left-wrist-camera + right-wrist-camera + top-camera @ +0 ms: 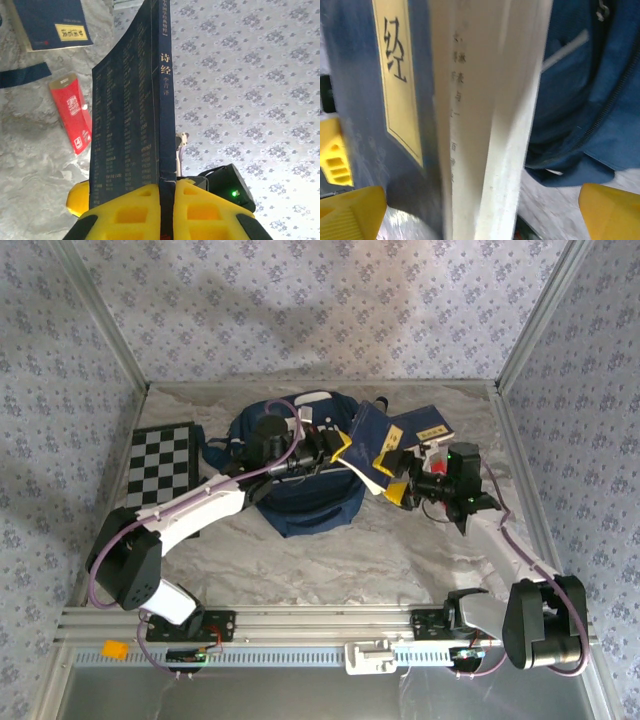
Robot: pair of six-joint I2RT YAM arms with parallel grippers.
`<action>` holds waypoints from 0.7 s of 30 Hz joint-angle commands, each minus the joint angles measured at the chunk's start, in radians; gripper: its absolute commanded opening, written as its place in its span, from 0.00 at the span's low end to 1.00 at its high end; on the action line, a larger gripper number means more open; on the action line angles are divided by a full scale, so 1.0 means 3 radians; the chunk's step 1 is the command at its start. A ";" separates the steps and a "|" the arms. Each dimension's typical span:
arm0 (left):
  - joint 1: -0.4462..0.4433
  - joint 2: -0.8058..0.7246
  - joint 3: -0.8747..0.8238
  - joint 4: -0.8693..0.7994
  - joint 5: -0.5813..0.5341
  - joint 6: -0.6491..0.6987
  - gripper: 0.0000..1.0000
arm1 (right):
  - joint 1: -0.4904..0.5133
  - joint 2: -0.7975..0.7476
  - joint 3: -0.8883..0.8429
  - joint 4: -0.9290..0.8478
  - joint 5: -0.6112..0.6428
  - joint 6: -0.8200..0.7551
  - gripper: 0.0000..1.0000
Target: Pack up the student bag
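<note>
Marble-look table (400,550): bag (300,502), chessboard (160,465), prob. book (50,20)

- We see pale walls (320,300) on three sides, covered in a small blue floral print.
- We see a tabletop (330,560) with a grey-white marble pattern.
- Silver metal posts (100,312) slant up from its back corners.
- A slotted aluminium rail (320,625) runs along the near edge.
- We find the light soft and even.

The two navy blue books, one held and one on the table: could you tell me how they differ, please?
The held navy blue book is raised, clamped by the left gripper; the second navy blue book lies on the marble table, untouched. The held book stands between the right gripper's open fingers; the second doesn't. Both bear yellow labels.
</note>
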 commanded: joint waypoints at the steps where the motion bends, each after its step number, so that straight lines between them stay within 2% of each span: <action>1: -0.0067 -0.0116 0.0132 0.0405 -0.0118 -0.0149 0.00 | 0.0039 0.0047 -0.0094 0.1064 -0.0069 0.0705 1.00; 3: -0.0075 -0.0098 0.0150 0.0472 -0.0132 -0.0198 0.00 | 0.0075 0.0064 -0.0103 0.1448 -0.0027 0.0976 1.00; 6: -0.0083 -0.0106 0.0169 0.0361 -0.0147 -0.0128 0.00 | 0.0104 0.0036 -0.0049 0.1630 0.0015 0.1121 0.99; 14: 0.0007 -0.0428 0.0042 -0.0542 -0.0468 0.0411 0.00 | 0.0045 -0.0265 0.0106 0.1121 0.0036 0.0852 0.87; 21: -0.0005 -0.0529 -0.0033 -0.0675 -0.0473 0.0529 0.00 | 0.0083 -0.0237 0.0200 0.0917 0.0065 0.0702 0.64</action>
